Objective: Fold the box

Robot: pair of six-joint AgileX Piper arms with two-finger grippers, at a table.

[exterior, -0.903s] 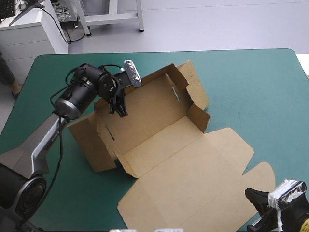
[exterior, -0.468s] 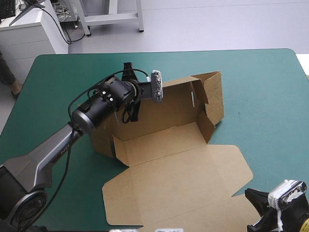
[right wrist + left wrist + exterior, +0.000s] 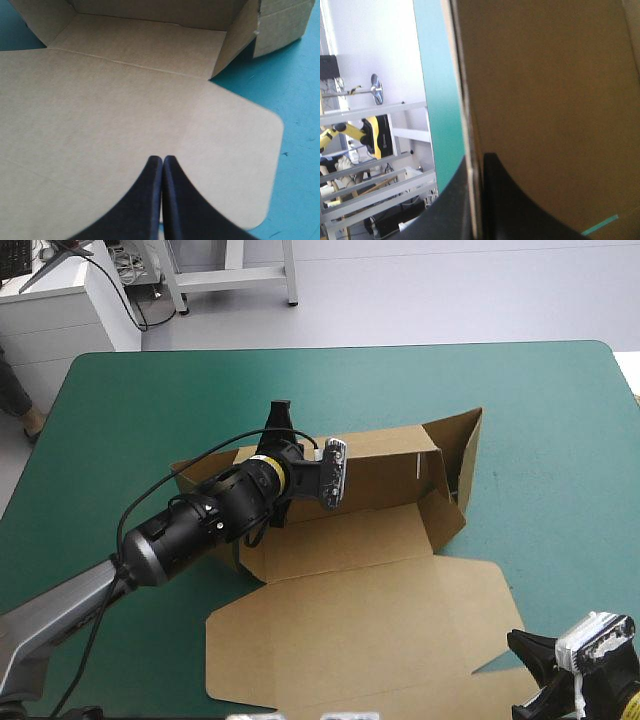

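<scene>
Brown box (image 3: pixel 370 590) on teal-green cover (image 3: pixel 140 400), far wall raised, lid flat, left gripper (image 3: pixel 475 162) clamped on that wall's edge, right gripper (image 3: pixel 162 160) fingers together above the lid.

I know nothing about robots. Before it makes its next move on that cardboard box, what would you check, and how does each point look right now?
1. Left gripper holds the box: ok, the board is pinched between its fingers.
2. Far wall raised: ok, it stands up.
3. Right-end flap tucked in: not ok, it sticks outward.
4. Left end folded: cannot tell, the arm covers most of it.
5. Lid flat on the teal-green cover: ok.
6. Right gripper free: ok, shut and empty, at the lid's near edge.
</scene>
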